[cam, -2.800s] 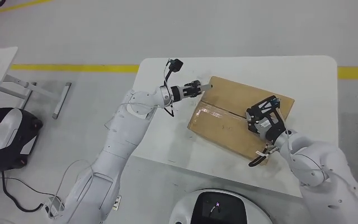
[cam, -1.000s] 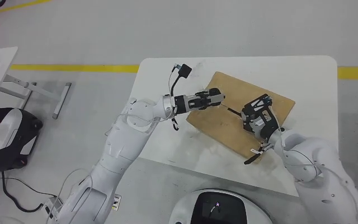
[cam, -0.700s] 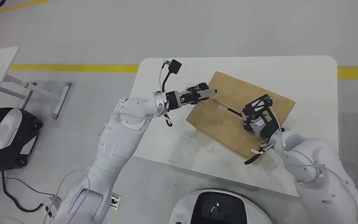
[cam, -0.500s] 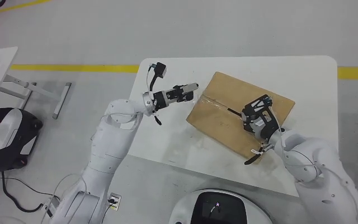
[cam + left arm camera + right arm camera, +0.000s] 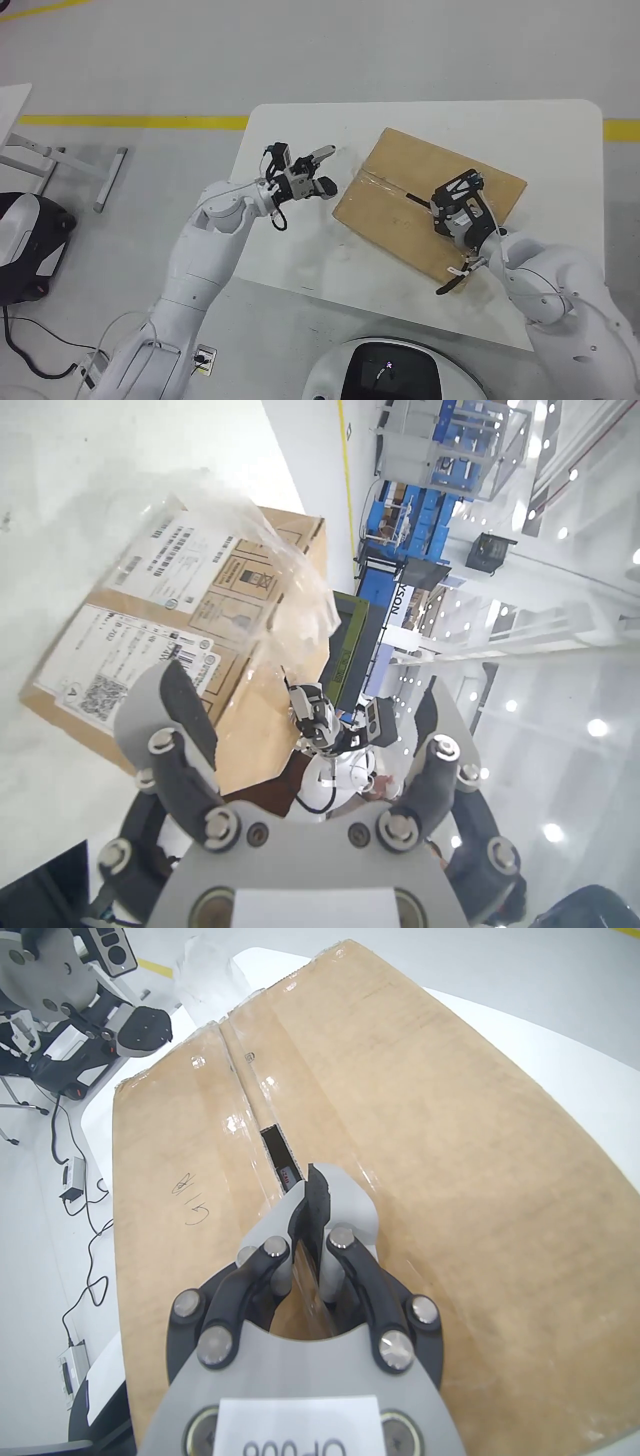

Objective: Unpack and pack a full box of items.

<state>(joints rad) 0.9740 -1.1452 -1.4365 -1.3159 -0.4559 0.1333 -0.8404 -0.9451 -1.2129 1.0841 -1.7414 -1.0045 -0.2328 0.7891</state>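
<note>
A brown cardboard box (image 5: 400, 215) lies on the white table (image 5: 300, 260), its top seam (image 5: 240, 1073) split by a short dark slit (image 5: 276, 1148). My right gripper (image 5: 441, 207) is shut, its tips (image 5: 311, 1184) resting on the seam just behind the slit. A loose strip of clear tape (image 5: 285, 595) hangs off the labelled end of the box (image 5: 165, 600) and rises past the box's far end (image 5: 207, 983). My left gripper (image 5: 328, 170) is open, just off that end of the box, fingers (image 5: 175, 700) spread with nothing between them.
The table's left edge runs close to my left arm. Bare tabletop lies beyond the box and to its left (image 5: 300, 130). On the floor to the left are a black wheeled base (image 5: 30, 250) and a metal frame (image 5: 60, 165). Cables (image 5: 80, 1188) trail on the floor.
My left gripper drew back over the box's left end and off it, pulling the clear tape up, then opened. The right gripper held still.
</note>
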